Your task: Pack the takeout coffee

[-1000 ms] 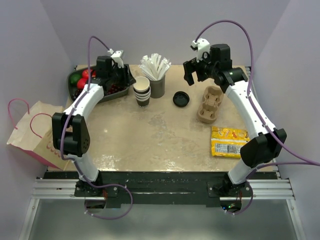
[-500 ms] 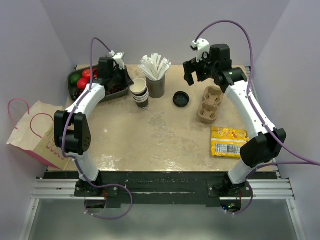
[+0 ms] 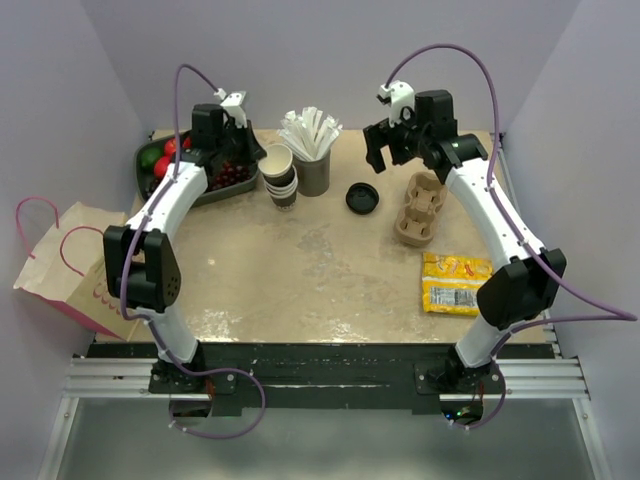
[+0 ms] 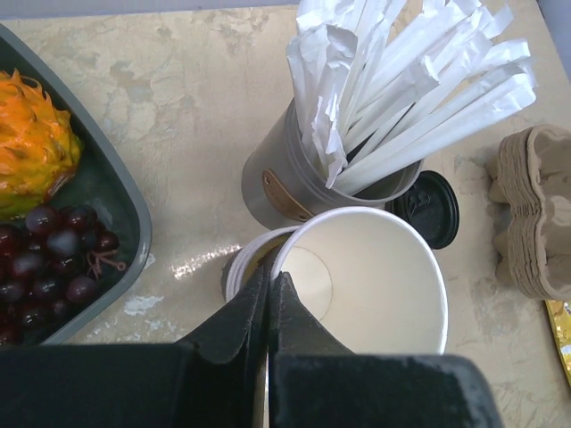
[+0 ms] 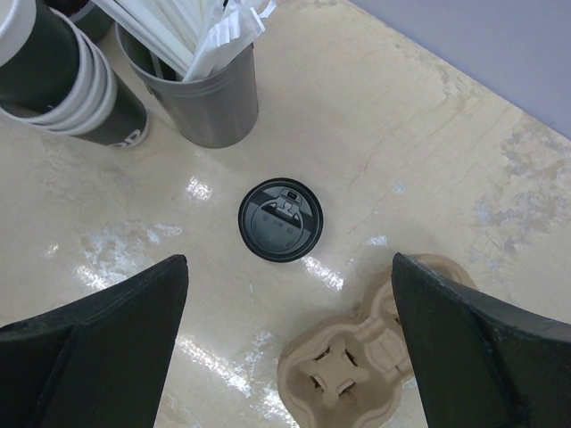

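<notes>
**Desk:** What do you see, biggest thing first?

**Me:** I see the table (image 3: 300, 270). Its bare stretch lies near me, between the arm bases and the row of things along the far side. A paper bag (image 3: 60, 260) lies off its left edge. At far left a tray (image 4: 134, 223) of fruit sits close to the table's edge. On the right are a cardboard cup carrier (image 3: 420, 208) and, nearer me, a yellow packet (image 3: 458, 282) near the right edge.

**Desk:** And the far middle?

**Me:** The straw holder (image 4: 277, 183) stands there, with the stack of cups (image 3: 283, 185) just beside it on the left.

**Desk:** What is the left hand doing?

**Me:** My left gripper (image 4: 269, 285) has its fingers pressed together on the rim of the top cup (image 4: 375, 276), pinching it. That cup tilts above the stack. I cannot tell whether it is free of the cup under it. It is tight there, with the straw holder on one side and the tray on the other.

**Desk:** And the lid?

**Me:** The black cup lid lies between the straw holder and the carrier, apart from both. From above I see no cup under it. My right gripper (image 5: 287, 267) hangs over it, fingers spread wide, holding nothing.
</notes>
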Tool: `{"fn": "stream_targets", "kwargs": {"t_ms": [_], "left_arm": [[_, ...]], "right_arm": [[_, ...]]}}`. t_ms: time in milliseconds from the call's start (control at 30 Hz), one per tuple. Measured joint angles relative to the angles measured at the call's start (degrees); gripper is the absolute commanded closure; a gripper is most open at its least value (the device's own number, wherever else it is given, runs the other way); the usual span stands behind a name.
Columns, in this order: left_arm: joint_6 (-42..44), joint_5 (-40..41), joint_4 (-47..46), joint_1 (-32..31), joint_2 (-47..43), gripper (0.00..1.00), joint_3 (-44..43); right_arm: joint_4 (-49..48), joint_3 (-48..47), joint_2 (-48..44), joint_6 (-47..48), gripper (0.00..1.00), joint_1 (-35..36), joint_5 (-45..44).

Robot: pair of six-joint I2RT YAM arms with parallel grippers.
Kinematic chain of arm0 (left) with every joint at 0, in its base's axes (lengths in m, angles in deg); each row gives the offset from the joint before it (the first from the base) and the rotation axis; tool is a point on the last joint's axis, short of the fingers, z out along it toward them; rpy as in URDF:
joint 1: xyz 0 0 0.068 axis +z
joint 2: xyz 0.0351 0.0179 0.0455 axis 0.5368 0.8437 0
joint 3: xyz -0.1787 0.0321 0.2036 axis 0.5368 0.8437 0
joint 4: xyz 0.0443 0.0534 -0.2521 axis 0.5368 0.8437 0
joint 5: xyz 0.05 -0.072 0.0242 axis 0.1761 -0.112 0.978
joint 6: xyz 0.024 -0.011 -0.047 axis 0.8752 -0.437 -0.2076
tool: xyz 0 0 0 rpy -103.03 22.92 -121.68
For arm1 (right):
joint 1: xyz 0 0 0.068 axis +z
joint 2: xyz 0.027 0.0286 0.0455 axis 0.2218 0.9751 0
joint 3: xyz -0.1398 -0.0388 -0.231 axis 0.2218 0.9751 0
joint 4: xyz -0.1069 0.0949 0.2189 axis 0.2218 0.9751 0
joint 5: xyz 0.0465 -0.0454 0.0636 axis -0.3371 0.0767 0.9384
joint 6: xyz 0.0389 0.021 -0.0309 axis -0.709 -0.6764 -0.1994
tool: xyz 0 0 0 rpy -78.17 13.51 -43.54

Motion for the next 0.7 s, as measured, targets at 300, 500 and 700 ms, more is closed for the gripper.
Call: {"fn": "stream_targets", "kwargs": {"t_ms": [300, 500, 700], "left_arm": [[-4.5, -1.2, 3.0, 1.0, -1.1, 1.00, -0.5], [-3.9, -2.6, 6.0, 2.0, -1.4, 1.00, -5.0], [-0.5, -5.7, 7.6, 2.6, -3.8, 1.00, -12.8]], "right_arm": [[0.3, 0.0, 0.8, -0.1, 0.01, 0.0, 0.0], [0.2, 0.0, 0.8, -0.3, 0.01, 0.0, 0.0], [0.3, 0.0, 0.8, -0.4, 0.01, 0.0, 0.0]]}}
